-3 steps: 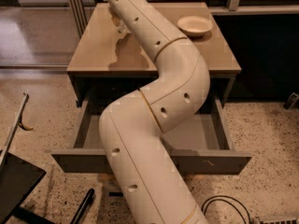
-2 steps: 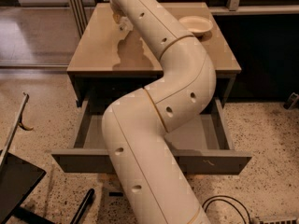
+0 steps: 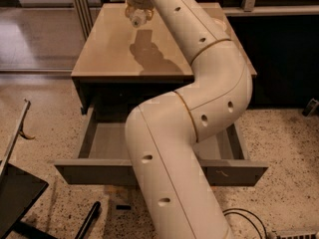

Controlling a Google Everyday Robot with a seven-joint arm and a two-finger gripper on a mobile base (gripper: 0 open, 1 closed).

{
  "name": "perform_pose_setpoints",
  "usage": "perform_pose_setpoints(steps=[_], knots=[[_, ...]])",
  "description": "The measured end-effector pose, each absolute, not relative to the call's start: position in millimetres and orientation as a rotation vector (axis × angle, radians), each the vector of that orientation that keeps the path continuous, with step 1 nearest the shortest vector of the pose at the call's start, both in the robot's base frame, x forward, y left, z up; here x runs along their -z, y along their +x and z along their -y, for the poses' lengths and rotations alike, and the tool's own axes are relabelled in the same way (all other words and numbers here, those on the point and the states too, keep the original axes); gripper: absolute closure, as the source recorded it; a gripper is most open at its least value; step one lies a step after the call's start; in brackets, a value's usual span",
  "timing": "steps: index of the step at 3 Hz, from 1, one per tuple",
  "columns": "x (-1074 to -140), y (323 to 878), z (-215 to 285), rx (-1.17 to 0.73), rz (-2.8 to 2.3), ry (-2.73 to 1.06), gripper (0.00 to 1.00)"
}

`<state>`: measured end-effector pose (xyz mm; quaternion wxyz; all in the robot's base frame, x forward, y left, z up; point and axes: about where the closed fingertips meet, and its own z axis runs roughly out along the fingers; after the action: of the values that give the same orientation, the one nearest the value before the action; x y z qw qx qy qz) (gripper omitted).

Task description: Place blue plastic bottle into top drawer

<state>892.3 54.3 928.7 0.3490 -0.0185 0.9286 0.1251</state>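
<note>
Arm (image 3: 199, 108): smooth cream shell, satin sheen. Gripper (image 3: 137, 17), above the tabletop's far end: pale, smooth. Tabletop (image 3: 112, 51): tan, glossy. Top drawer (image 3: 94, 172): matt grey, scratched front. Floor (image 3: 47, 96): speckled, polished stone.

table (image 3: 114, 54) 1 | top drawer (image 3: 94, 173) 1 | arm (image 3: 214, 83) 1 | hand (image 3: 137, 14) 1, above table's far end

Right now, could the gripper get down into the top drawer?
Probably yes. The top drawer stands pulled open, nothing visible inside; the gripper hangs over the table at its far end, though the arm crosses the drawer's middle.
</note>
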Motion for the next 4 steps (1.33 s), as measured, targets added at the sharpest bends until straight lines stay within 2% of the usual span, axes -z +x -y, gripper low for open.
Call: perform_pose_setpoints(steps=[1,3,4], knots=[[-941.1,889.9,-49.4,-0.443,-2.340,-0.214,1.00],[-931.9,890.6,-56.0,-0.434,-2.337,-0.294,1.00],[-931.5,887.2,-54.1,-0.491,-2.311,-0.362,1.00]])
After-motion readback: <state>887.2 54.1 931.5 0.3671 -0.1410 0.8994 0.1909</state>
